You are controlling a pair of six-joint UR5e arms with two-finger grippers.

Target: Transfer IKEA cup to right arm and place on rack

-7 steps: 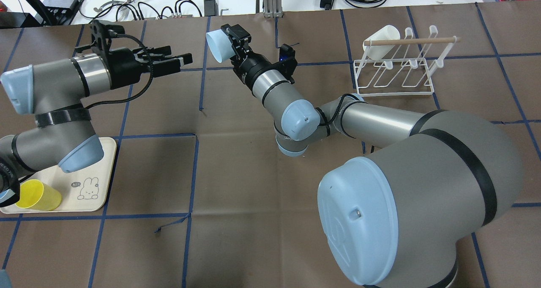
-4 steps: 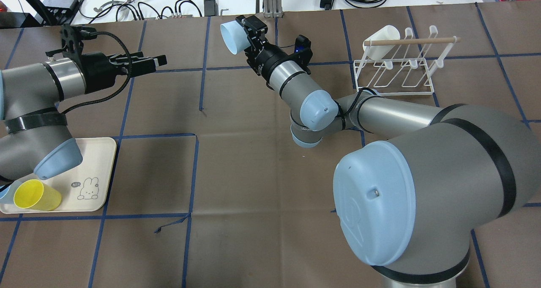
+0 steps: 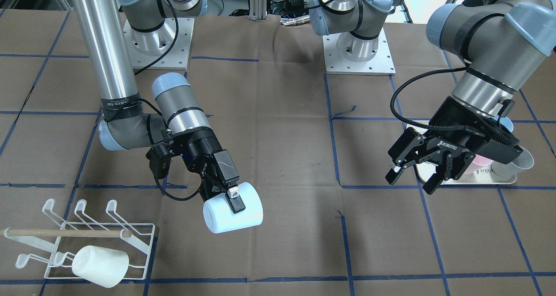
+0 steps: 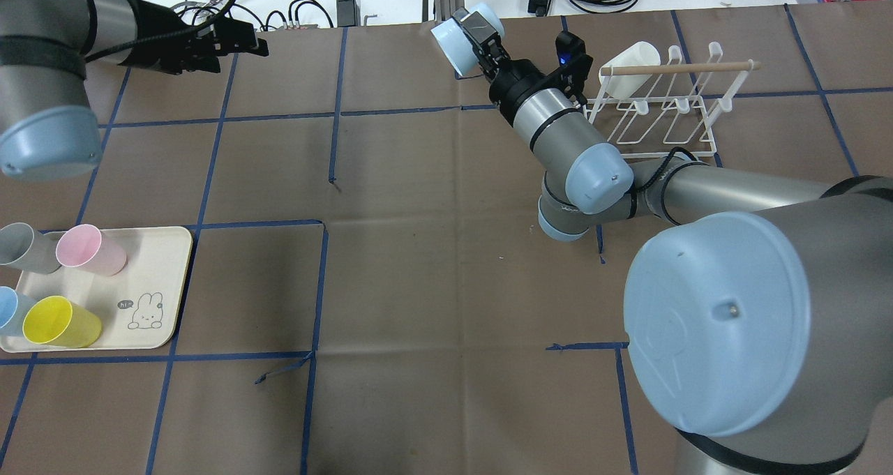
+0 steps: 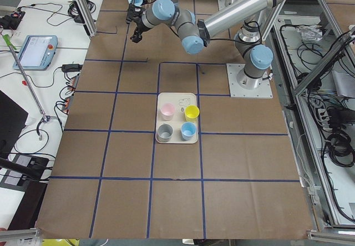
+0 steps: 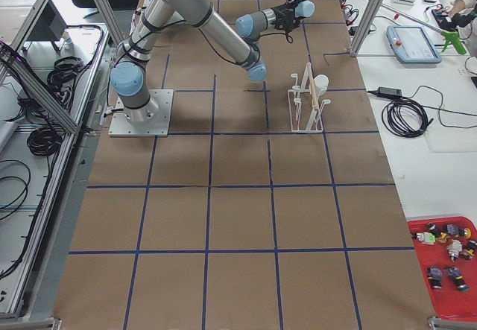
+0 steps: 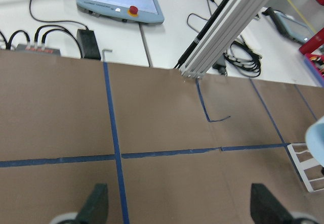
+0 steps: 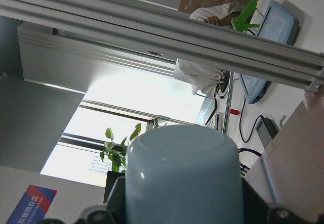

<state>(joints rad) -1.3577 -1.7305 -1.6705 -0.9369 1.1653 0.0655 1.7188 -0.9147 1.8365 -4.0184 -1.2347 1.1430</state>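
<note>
My right gripper (image 4: 469,32) is shut on a pale blue cup (image 4: 450,42) and holds it in the air, on its side, just left of the white wire rack (image 4: 691,147). In the front-facing view the blue cup (image 3: 232,217) hangs from that gripper (image 3: 232,200), right of the rack (image 3: 143,239). It fills the lower middle of the right wrist view (image 8: 182,178). A white cup (image 4: 631,60) sits on a rack prong. My left gripper (image 4: 248,39) is open and empty at the far left; its fingers (image 7: 96,204) show spread over bare table.
A cream tray (image 4: 160,266) at the left front holds a pink cup (image 4: 91,250), a yellow cup (image 4: 59,321), a grey cup (image 4: 21,247) and a blue cup (image 4: 8,311). Cables and a metal post (image 4: 450,1) lie beyond the table's far edge.
My right arm has swung right with the blue cup, close to the rack. My left arm has pulled back up and left, uncovering the cups on the tray.
</note>
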